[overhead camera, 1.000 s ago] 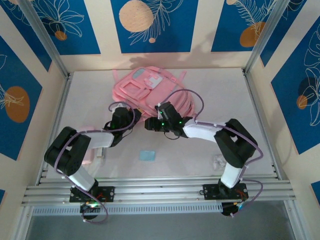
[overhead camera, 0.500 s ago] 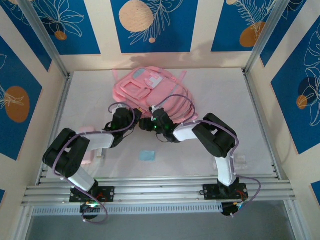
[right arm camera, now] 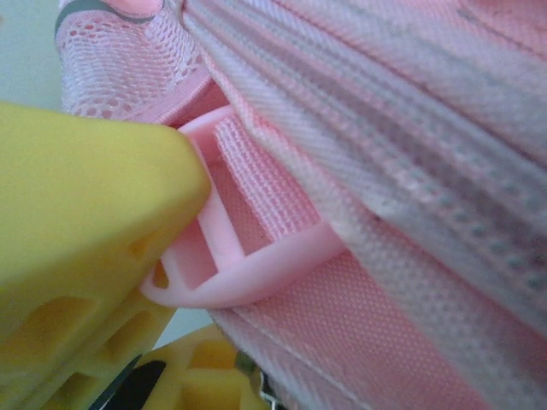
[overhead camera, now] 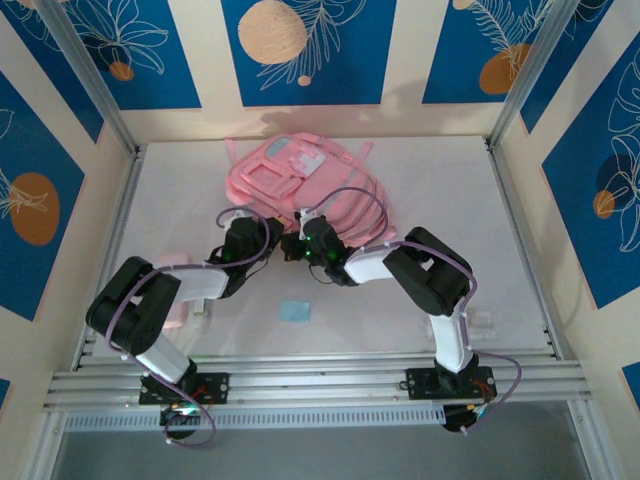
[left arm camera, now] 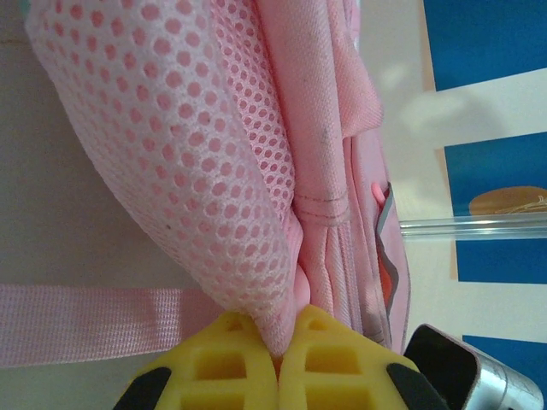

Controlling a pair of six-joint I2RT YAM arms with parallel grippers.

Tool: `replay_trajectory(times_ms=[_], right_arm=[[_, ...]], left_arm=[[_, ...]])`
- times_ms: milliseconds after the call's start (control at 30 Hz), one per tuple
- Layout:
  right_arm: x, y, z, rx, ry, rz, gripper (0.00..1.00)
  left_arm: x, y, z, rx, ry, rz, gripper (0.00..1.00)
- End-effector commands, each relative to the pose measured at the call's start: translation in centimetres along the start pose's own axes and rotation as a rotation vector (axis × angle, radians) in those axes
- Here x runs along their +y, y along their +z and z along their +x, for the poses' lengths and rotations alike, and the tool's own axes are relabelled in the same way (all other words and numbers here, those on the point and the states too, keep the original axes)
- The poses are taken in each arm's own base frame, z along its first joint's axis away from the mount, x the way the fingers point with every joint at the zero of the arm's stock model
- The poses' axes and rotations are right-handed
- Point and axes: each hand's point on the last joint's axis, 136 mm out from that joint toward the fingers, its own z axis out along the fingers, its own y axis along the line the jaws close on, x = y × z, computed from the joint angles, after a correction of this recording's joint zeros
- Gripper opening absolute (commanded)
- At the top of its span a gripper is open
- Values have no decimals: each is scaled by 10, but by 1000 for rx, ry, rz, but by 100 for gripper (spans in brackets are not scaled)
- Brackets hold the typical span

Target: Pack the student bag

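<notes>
Pink flat item (overhead camera: pixel 176 303): lies on the table (overhead camera: pixel 440 190) at the near left and is partly hidden by the left arm. I cannot tell what it is.
Left gripper (left arm camera: pixel 279 346): its yellow fingers (left arm camera: pixel 229 354) are pressed together on a fold of the mesh panel (left arm camera: pixel 179 162). It sits at the bag's near left edge.
Webbing strap (left arm camera: pixel 94 320): runs flat across the table, to the left of the pinched fold in the left wrist view.
Blue flat piece (overhead camera: pixel 295 311): lies on the table near the front, between the two arms and apart from the bag.
Right gripper (right arm camera: pixel 184 282): its jaws are closed on the pink plastic strap buckle (right arm camera: pixel 248 265) at the bag's near edge, just beside the left gripper.
Student bag (overhead camera: pixel 300 180): lies flat at the middle rear of the table with its front pockets facing up. Its near edge touches both grippers.
Clear object (overhead camera: pixel 481 322): lies on the table at the near right, well apart from the bag and too faint to identify.
</notes>
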Motion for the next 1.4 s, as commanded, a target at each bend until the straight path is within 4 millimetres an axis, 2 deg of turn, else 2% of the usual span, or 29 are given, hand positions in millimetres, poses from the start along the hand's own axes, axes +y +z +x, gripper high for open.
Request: replay_trajectory(times_ms=[0, 233, 367, 467, 600, 767, 900, 1000, 1100, 1167, 1367], right_arm=[[-6, -22, -21, 3, 26, 24, 0], [-38, -60, 29, 363, 96, 173, 0], [-54, -83, 49, 490, 106, 246, 0], [-57, -102, 60, 576, 108, 263, 0], [-64, -128, 68, 678, 100, 312, 0], [-89, -163, 72, 787, 118, 391, 0], [-112, -184, 66, 836, 131, 461, 0], [-119, -193, 56, 851, 116, 476, 0], [-116, -194, 53, 879, 121, 441, 0], [-103, -188, 57, 902, 130, 387, 0], [-32, -147, 75, 958, 141, 132, 0]], left_arm=[[-9, -2, 20, 88, 57, 50, 0], [-10, 5, 9, 62, 74, 57, 0], [-12, 9, 7, 52, 58, 71, 0], [-11, 11, 7, 48, 67, 68, 0], [-8, 14, 4, 41, 74, 60, 0], [1, 14, -5, 26, 73, 43, 0], [9, 12, -16, 7, 113, 1, 0], [13, 14, -25, -7, 160, -33, 0], [17, 20, -34, -15, 162, -37, 0], [18, 27, -40, -18, 159, -32, 0], [-4, 57, -58, 7, 179, 39, 0]])
